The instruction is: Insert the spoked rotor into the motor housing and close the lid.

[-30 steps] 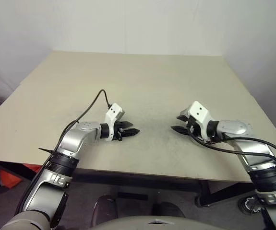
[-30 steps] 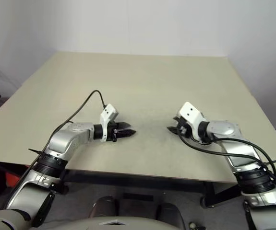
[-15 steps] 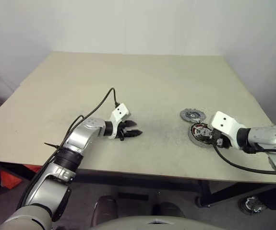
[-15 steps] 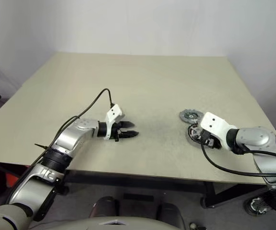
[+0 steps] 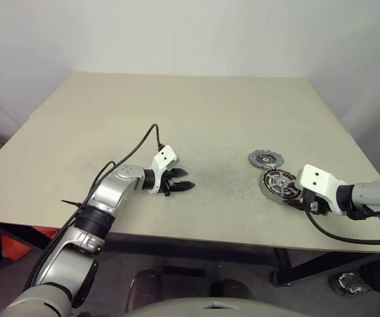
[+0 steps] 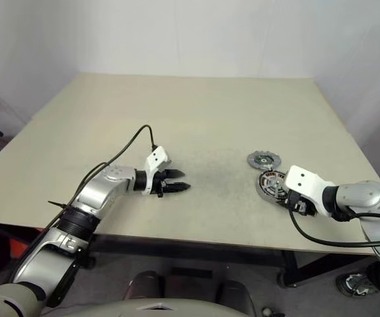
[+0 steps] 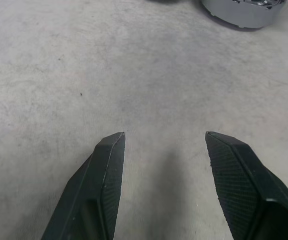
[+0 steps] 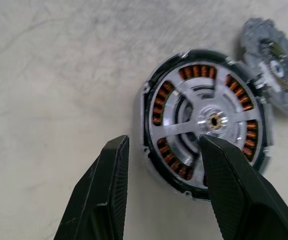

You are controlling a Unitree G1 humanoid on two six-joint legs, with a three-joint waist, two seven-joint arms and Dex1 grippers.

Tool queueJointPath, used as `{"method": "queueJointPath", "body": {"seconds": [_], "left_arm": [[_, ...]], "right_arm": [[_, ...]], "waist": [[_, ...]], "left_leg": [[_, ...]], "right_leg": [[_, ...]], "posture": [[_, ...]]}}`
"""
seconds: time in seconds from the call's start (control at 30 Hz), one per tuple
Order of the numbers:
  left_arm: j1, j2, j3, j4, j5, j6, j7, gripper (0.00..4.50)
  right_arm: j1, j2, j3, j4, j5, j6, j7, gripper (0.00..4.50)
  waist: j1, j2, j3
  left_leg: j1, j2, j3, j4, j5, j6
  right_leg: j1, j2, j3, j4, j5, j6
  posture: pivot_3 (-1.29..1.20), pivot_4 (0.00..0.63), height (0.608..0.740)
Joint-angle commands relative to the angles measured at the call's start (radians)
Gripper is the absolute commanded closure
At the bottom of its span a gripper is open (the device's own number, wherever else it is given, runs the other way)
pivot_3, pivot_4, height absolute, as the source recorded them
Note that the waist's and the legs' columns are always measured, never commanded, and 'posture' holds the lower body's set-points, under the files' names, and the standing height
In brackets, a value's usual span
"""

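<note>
**Rotor seated in the housing; lid waiting beside it.**
The spoked rotor is lying inside the motor housing, with the lid resting on the table just beyond. Judged next: centring the lid squarely before lowering it. The right gripper is hovering, fingers apart, empty; the left gripper likewise, well apart.
</note>
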Motion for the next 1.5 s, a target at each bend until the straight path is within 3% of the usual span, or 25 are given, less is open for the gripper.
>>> {"method": "queueJointPath", "body": {"seconds": [0.03,0.27,0.37,0.53,0.57,0.9,1.2,1.33,1.4,1.5], "left_arm": [[-0.001,-0.008,0.035,-0.033,-0.013,-0.009,0.013,1.75],[-0.001,-0.014,0.050,-0.049,-0.018,0.002,0.022,1.75],[-0.006,-0.013,0.056,-0.041,-0.015,0.002,0.028,1.75],[-0.007,-0.016,0.063,-0.040,-0.015,0.005,0.034,1.75],[-0.007,-0.017,0.064,-0.041,-0.015,0.006,0.034,1.75],[-0.002,-0.016,0.075,-0.043,-0.014,0.009,0.049,1.75],[-0.002,-0.011,0.096,-0.028,-0.015,0.007,0.064,1.75],[0.001,-0.003,0.107,-0.031,-0.016,0.007,0.070,1.75],[0.008,0.009,0.125,-0.037,-0.019,0.012,0.076,1.75],[0.022,0.026,0.137,-0.047,-0.023,0.015,0.075,1.75]], "right_arm": [[-0.009,-0.008,0.013,0.027,-0.030,-0.038,0.006,2.26],[0.001,0.002,0.052,0.031,-0.055,-0.041,0.017,2.26],[0.006,-0.003,0.049,0.001,-0.047,-0.027,0.032,2.79],[-0.020,0.001,0.066,-0.033,-0.055,0.003,0.046,4.39],[-0.029,0.004,0.072,-0.036,-0.059,0.008,0.047,4.45],[-0.111,0.046,0.095,-0.039,-0.067,0.061,0.031,4.45],[-0.429,0.339,-0.006,-0.031,0.139,0.468,-0.136,4.45],[-0.496,0.401,-0.013,-0.010,0.170,0.557,-0.196,4.45],[-0.498,0.408,0.021,-0.005,0.157,0.534,-0.207,4.45],[-0.430,0.313,0.127,-0.057,0.091,0.411,-0.139,4.45]], "waist": [[0.000,0.000,0.000],[0.000,0.001,-0.001],[0.000,0.001,-0.001],[-0.001,0.002,-0.002],[-0.001,0.002,-0.002],[-0.007,0.002,-0.002],[-0.029,0.006,-0.004],[-0.018,0.006,-0.004],[-0.017,0.006,-0.004],[-0.013,0.006,-0.004]], "left_leg": [[0.000,0.000,0.000,0.001,0.000,0.000],[0.001,0.000,0.000,0.002,-0.001,0.001],[0.002,0.000,0.000,0.002,-0.001,0.002],[0.003,0.000,0.000,0.002,-0.001,0.002],[0.004,0.000,0.000,0.002,-0.001,0.002],[0.006,0.001,0.000,0.002,-0.001,0.001],[0.003,0.000,0.000,0.003,0.000,-0.001],[-0.001,0.000,-0.001,0.003,0.002,-0.004],[-0.002,0.000,0.000,0.003,0.002,-0.004],[-0.005,0.000,0.000,0.003,0.002,-0.004]], "right_leg": [[0.000,0.000,0.000,0.000,0.000,0.000],[0.004,0.000,0.000,0.000,0.000,0.000],[0.007,0.000,0.000,0.000,-0.001,0.001],[0.009,0.000,0.000,0.000,-0.003,0.006],[0.010,0.000,0.000,0.000,-0.004,0.006],[0.011,0.000,0.000,0.000,-0.004,0.007],[0.003,0.000,0.001,0.006,0.000,0.000],[-0.003,0.000,0.001,0.008,0.000,-0.001],[-0.004,0.000,0.001,0.007,0.000,-0.001],[-0.006,0.000,0.001,0.007,0.000,0.000]], "posture": [[0.00,0.000,0.740],[0.00,0.000,0.740],[0.00,0.000,0.740],[0.00,0.000,0.740],[0.00,0.000,0.740],[0.00,0.000,0.740],[0.00,0.000,0.740],[0.00,0.000,0.740],[0.00,0.000,0.740],[0.00,0.000,0.740]]}}
